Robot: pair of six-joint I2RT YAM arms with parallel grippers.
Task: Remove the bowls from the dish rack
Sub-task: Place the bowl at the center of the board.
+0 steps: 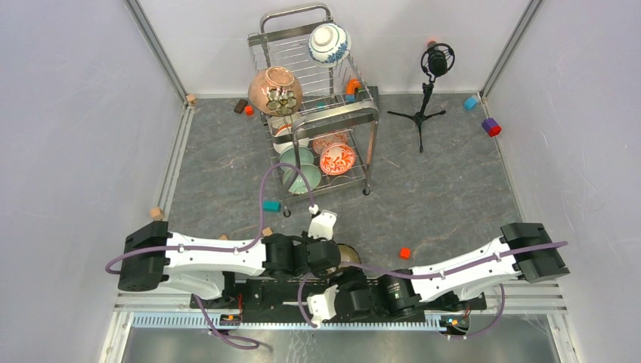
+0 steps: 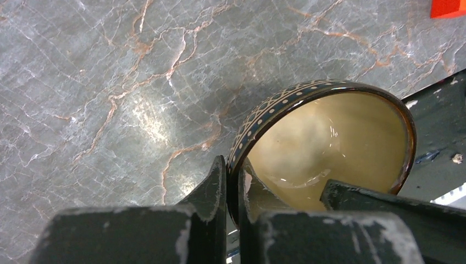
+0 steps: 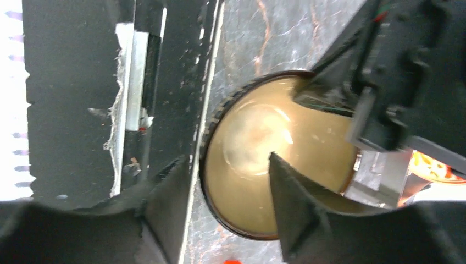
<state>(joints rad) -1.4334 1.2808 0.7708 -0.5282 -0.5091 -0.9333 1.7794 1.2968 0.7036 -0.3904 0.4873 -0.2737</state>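
Top view, rack: the dish rack [image 1: 336, 113] stood at the far middle of the grey surface [image 1: 453, 197], with a microphone tripod [image 1: 427, 91] to its right.
Top view, bowls in the rack: a brown bowl [image 1: 276, 91] leaned at the upper left corner. A blue-and-white bowl [image 1: 329, 43] sat on the top tier at the back. A pale green bowl [image 1: 297, 168] and a red-and-white bowl [image 1: 337, 159] stood side by side on the lower tier.
Top view, bowl out of the rack: a yellow-lined bowl [image 1: 349, 255] showed only as a sliver near the front edge, well apart from the rack, with a red block [image 1: 405, 253] near it.
Left wrist view, left end effector [image 2: 233, 184]: closed on the wall of the yellow-lined bowl, one finger [image 2: 211, 187] outside the dotted blue band and the other inside.
Left wrist view, bowl: glossy yellow inside with a dark rim. Whether its base touched the surface could not be told.
Right wrist view, right end effector [image 3: 228, 159]: open, its jaws standing apart astride the bowl's near wall, one outside and one finger [image 3: 297, 198] over the glaze inside.
Right wrist view, left end effector: seen at the opposite rim, clamped there.
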